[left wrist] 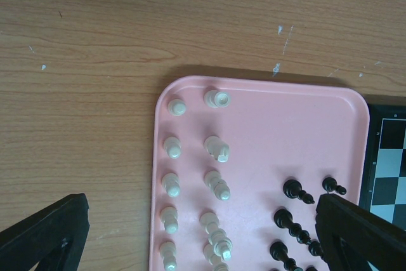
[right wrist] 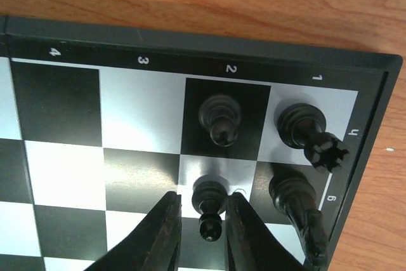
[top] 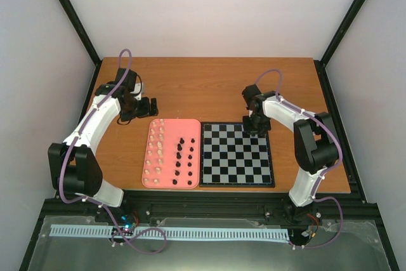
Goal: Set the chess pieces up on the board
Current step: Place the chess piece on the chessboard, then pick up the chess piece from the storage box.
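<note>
1. Right pincer [right wrist: 204, 202]: jaws apart, straddling a black pawn [right wrist: 209, 212]. A sliver of square shows on the left side; the right side is too tight to call contact.
2. Pawn stands upright on a pale square of the board [right wrist: 57, 99], second row in from the far edge, near the right corner. A second pawn [right wrist: 219, 118], a rook [right wrist: 307, 128] and one more piece [right wrist: 295, 201] stand on the adjoining squares.
3. Pawn axis is vertical and sits between the fingers, so I'd exit straight up. Any sideways drift likely tips it.
4. Left pincer [left wrist: 202, 202]: jaws wide apart, empty, hovering over the table just beyond the tray's far left corner.
5. Remaining blacks [left wrist: 297, 190] are in the tray's board-side half and whites [left wrist: 216, 150] in the other half. Both look upright, not certain from this angle.
6. Tray is left of the board, across it from the right pincer. Left arm is nearer.
</note>
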{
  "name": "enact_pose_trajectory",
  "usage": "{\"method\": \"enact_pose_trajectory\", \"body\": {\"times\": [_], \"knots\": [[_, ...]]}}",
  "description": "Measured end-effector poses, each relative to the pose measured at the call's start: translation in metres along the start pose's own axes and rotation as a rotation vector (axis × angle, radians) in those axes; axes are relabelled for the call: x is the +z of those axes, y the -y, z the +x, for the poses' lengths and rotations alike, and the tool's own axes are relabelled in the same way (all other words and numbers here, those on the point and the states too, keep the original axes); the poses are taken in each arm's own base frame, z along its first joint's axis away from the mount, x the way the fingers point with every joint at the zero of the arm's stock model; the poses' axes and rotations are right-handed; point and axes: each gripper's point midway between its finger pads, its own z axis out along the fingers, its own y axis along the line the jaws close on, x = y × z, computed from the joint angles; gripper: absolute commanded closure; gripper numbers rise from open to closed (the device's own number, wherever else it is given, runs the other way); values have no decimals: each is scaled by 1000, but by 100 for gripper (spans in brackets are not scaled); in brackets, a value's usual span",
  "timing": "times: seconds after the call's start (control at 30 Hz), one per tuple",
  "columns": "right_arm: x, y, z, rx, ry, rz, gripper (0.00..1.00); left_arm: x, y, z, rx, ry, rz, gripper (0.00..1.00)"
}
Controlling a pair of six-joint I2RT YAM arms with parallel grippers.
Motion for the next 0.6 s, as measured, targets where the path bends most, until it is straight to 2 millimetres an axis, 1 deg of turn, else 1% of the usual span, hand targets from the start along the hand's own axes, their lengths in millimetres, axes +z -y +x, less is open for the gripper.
{"method": "enact_pose_trajectory", "body": {"times": [0.03,0.1,0.2,0.3,0.37,0.43,0.5,0.57,0.6], "knots": [[-1,-1,0,-2,-1,-4,74,0,0,0,0,0,0,0],[-4,-3,-2,-6,2,-16,73,0,0,0,0,0,0,0],[-15,-7,-6,-14,20,-33,66,0,0,0,0,0,0,0],[-34,-13,-9,-32,57,-45,64,0,0,0,0,0,0,0],[-52,-23,-13,-61,92,-57,64,0,0,0,0,0,0,0],[-68,-43,-20,-104,129,-78,64,0,0,0,0,0,0,0],[-82,-71,-27,-162,161,-106,64,0,0,0,0,-1,1,0],[-91,-108,-33,-231,189,-146,64,0,0,0,0,-1,2,0],[-92,-130,-35,-269,193,-172,64,0,0,0,0,-1,3,0]]}}
